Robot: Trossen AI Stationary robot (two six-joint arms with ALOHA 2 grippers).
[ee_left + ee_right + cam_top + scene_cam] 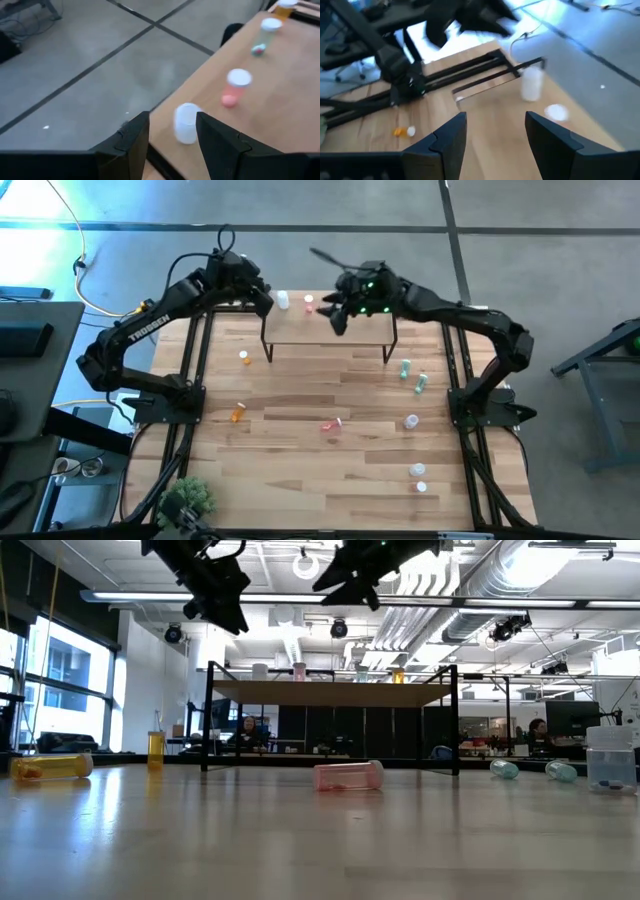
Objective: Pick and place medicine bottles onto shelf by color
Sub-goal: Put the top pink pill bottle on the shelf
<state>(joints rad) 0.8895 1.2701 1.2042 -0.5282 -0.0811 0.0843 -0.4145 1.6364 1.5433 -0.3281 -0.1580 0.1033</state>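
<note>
Open-plan room behind, left gripper [170,137] open, empty, near white bottle [186,123] at shelf [330,330] edge; right gripper [495,132] open, empty; a nudge could topple it off.

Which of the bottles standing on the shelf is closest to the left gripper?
The white bottle, at the shelf's end nearest the left gripper. It shows between the open fingers, nothing held, while the pink bottle and the clear bottle with green contents stand farther along the edge.
</note>
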